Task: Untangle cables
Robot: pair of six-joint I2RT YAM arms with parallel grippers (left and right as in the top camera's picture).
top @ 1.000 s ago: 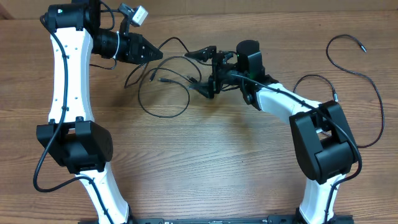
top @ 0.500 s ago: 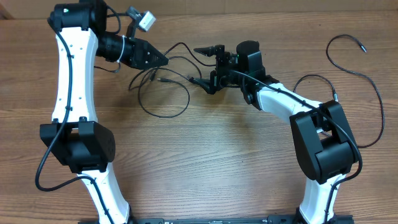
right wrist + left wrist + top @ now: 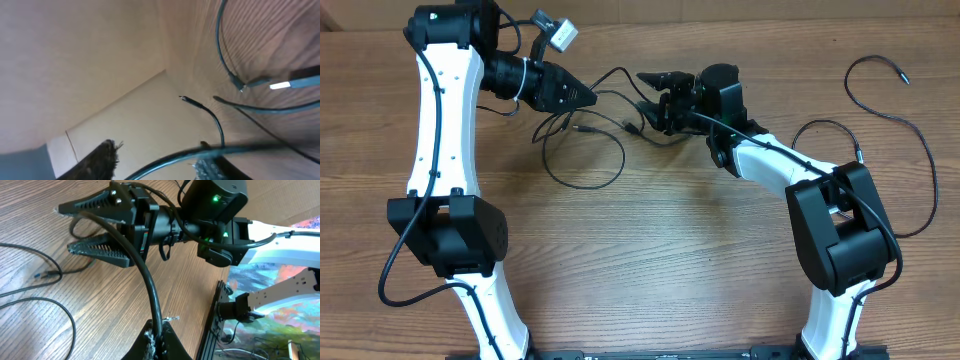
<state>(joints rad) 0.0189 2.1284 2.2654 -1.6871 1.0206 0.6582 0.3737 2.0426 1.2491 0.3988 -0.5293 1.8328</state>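
Cables [image 3: 151,287]: thin black cords, heaped in loose crossing loops on the wooden table [image 3: 670,260], between the two arms and toward the far side. One more cord [image 3: 923,145] well apart at the far right, lying alone.

Likely very light and limp: no shape held when lifted, sagging from any grip, dragging neighbouring loops along wherever crossed. Smooth jacket, probably slippery in a loose pinch, so firm closing needed. Not fragile along the run; small plugs [image 3: 586,128] at the ends the weak spots, best spared from bending or tugging.

Left gripper [image 3: 585,97]: pinched tight on one strand, seen from the left wrist as rising from between the fingertips [image 3: 172,347] toward the other arm. Right gripper [image 3: 66,229]: jaws about half apart, a strand crossing the gap, apparently the same one, not yet clamped as far as can be told.

Best taken on a plain stretch of cord, near a crossing but not on it, away from the plugs. With one strand gripped at two places, to be drawn gently apart and upward, letting loops slide off rather than cinch. Risk, by judgement: a hard pull tightening a knot, or dragging the near loop across the table.
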